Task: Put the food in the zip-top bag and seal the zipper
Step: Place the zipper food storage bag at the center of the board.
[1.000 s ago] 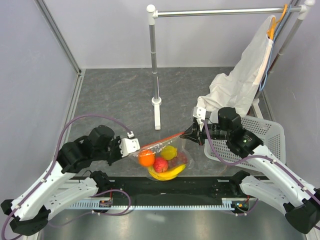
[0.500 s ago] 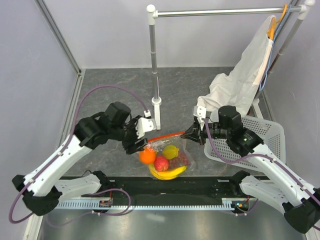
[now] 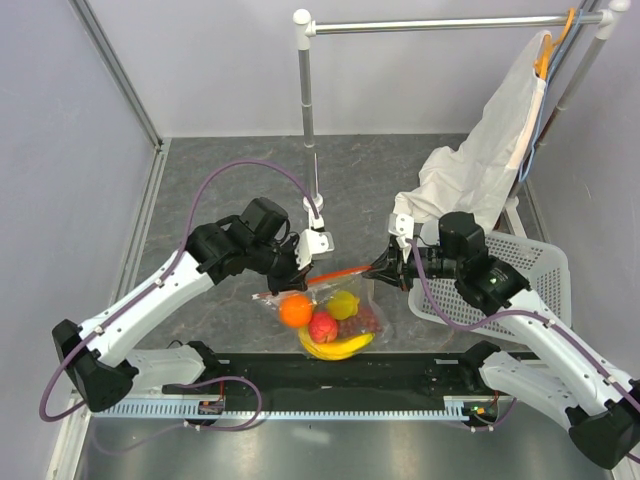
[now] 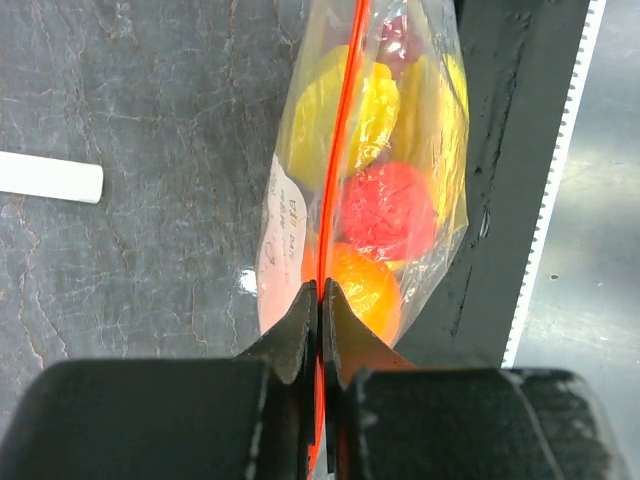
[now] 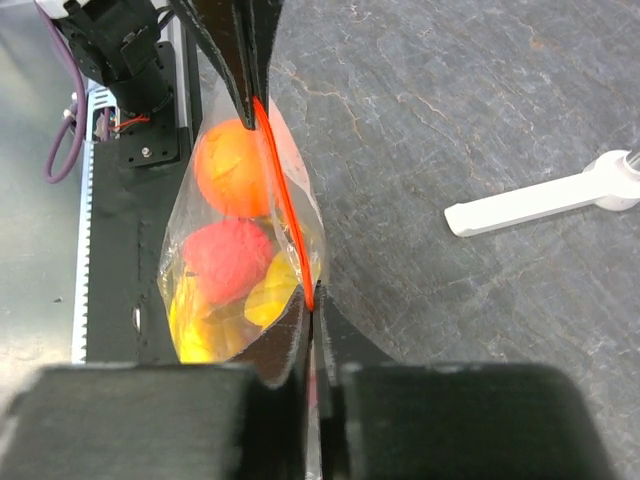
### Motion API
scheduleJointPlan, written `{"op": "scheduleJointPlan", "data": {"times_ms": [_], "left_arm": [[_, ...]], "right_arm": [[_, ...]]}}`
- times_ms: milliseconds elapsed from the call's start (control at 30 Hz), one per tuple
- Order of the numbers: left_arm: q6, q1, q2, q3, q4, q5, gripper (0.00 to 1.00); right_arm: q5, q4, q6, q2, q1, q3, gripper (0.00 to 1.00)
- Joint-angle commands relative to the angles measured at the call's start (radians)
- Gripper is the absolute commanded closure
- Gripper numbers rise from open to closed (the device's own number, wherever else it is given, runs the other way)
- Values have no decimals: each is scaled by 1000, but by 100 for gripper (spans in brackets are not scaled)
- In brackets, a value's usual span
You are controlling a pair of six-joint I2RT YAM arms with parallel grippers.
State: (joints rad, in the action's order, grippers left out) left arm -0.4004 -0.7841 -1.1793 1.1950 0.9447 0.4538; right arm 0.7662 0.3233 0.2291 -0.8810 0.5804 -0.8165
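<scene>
The clear zip-top bag (image 3: 325, 312) hangs between my two grippers near the table's front edge. Inside it show an orange (image 3: 294, 312), a small red fruit (image 3: 321, 328), a yellow banana (image 3: 335, 347), a yellow-green fruit (image 3: 343, 304) and dark red grapes (image 3: 367, 318). The red zipper (image 3: 335, 274) runs taut along the bag's mouth. My left gripper (image 3: 303, 281) is shut on the zipper just inward of its left end (image 4: 320, 290). My right gripper (image 3: 383, 268) is shut on its right end (image 5: 311, 303). The white slider is hidden.
A white stand (image 3: 313, 225) with a metal pole rises behind the bag. A white cloth bag (image 3: 480, 170) hangs on a hanger at the right, above a white mesh basket (image 3: 520, 275). A black rail (image 3: 330, 375) runs along the near edge.
My left arm has swung up and rightward from the bag's left side and closed on the zipper just inward of its left end. The right gripper has held its end still.
</scene>
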Motion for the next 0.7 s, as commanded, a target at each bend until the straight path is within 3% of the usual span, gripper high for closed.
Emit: {"op": "scheduleJointPlan", "data": {"times_ms": [0,100,200,267,533,667], "left_arm": [[21,17,37,78,5,59,98],[11,16,9,159,38,69,98],[0,16,-34,219,61,33,98],[-24,22,-52,238,69,-6,98],[-120,127,-78,353,92,-102,98],[-166,192,-98,408,134,-46,98]], "right_arm": [[-22,-61,-65,28,1,-30,78],[-70,-67,-97,17,-1,-55,56],[-165,-69,-158,5,1,-91,24],[-209,-66,-181,-1,-1,-114,20],[-272,-6,-125,34,-1,-105,21],[-301,2,-128,31,1,-102,22]]}}
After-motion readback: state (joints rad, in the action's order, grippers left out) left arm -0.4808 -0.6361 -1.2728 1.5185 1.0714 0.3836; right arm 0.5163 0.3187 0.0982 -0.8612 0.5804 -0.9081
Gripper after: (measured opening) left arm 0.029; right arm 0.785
